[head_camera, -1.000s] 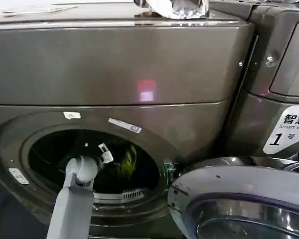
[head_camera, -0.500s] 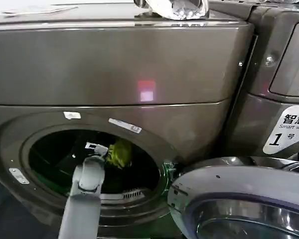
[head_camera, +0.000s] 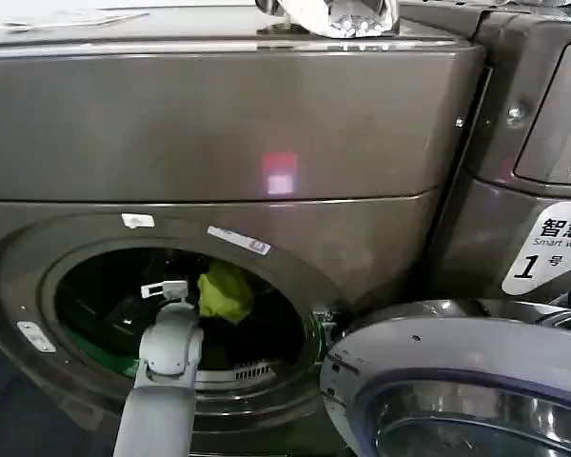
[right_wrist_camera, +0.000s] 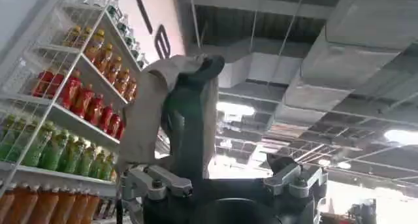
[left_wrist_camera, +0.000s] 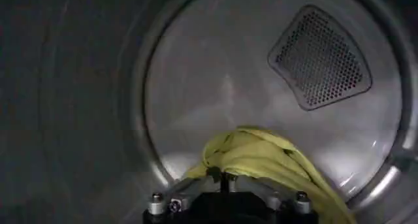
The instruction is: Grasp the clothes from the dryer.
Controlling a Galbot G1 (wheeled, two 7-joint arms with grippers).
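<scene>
Inside the dryer, the left gripper clamps the yellow cloth; the right gripper is open and empty.

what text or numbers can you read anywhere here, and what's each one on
"智慧", "Smart wash" (cut off) and "1 号": white sticker on the neighbouring grey machine beside the bronze-grey metal dryer.
Small white labels on the dryer's porthole rim: too small to read.
Large dark letters on the shop wall: cut off, unreadable.

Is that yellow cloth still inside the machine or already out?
Inside. The yellow-green cloth, bunched in the left gripper, hangs within the dryer porthole, behind its rim.
</scene>
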